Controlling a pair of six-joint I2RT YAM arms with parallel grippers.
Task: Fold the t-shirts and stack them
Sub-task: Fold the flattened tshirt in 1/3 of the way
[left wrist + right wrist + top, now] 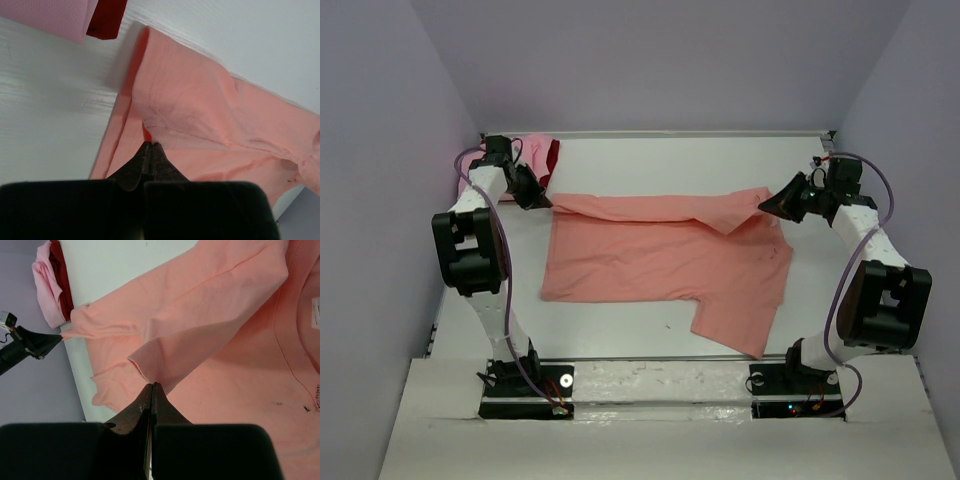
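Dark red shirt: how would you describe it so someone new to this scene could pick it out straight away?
At the far left corner of the white table, behind the left arm, two shirts lie bunched together, apart from the big orange shirt spread mid-table. The dark red shirt is the narrow dark strip on their right side, against the pale pink shirt.

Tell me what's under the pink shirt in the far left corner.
A dark red shirt shows from beneath the pink shirt along one edge. The pink cloth covers the rest, so its extent and anything deeper are hidden.
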